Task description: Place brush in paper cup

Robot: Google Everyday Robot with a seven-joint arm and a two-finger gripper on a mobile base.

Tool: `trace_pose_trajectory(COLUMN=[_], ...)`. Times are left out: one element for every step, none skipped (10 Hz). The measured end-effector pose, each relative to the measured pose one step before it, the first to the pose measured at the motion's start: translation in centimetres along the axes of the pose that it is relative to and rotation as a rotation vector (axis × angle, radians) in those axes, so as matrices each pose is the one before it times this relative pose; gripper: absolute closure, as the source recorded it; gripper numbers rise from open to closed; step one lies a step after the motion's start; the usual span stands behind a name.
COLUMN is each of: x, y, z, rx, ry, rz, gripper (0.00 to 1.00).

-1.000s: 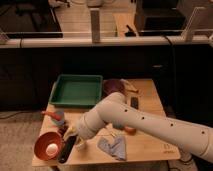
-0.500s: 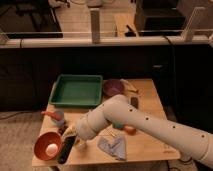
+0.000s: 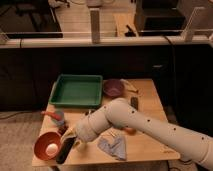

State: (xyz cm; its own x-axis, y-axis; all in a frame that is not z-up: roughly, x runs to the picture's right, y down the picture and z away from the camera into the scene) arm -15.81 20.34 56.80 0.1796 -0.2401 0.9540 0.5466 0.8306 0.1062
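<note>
My gripper is at the end of the white arm, high over the table's front left corner, just right of the orange bowl. A slim dark stick, seemingly the brush, runs from the gripper down toward the table's front edge, touching or very close to the gripper. I cannot make out the white paper cup. A small white object lies inside the orange bowl.
A green tray and a purple bowl stand at the back. A light blue cup is at the left, and a short black block at the right. A grey-blue cloth lies at the front, with a small orange thing beside it.
The arm and gripper have shifted only slightly near the orange bowl. The dark stick stays with the gripper in about the same place.
</note>
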Motion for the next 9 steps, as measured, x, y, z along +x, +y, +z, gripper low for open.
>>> trace_pose_trajectory(x=[-0.019,0.107,0.192,0.160,0.181,0.208,0.251,0.240,0.213], y=[0.125,0.253,0.325,0.191,0.264,0.244,0.203,0.055,-0.006], z=[-0.025,0.004,0.099,0.065,0.185,0.189,0.120,0.053,0.186], rx=[0.00558,0.00683,0.00606,0.00443,0.00323,0.00320,0.00292,0.00248,-0.00085], ry=[-0.00217,-0.00331,-0.00504,-0.00308,-0.00515,-0.00490,-0.00377,-0.00292,-0.00423], rz=[0.01187,0.01576,0.01653,0.01036,0.01106,0.01055,0.00885,0.00573,-0.00009], gripper=[1.00,1.00,1.00,1.00,1.00,1.00,1.00,1.00,1.00])
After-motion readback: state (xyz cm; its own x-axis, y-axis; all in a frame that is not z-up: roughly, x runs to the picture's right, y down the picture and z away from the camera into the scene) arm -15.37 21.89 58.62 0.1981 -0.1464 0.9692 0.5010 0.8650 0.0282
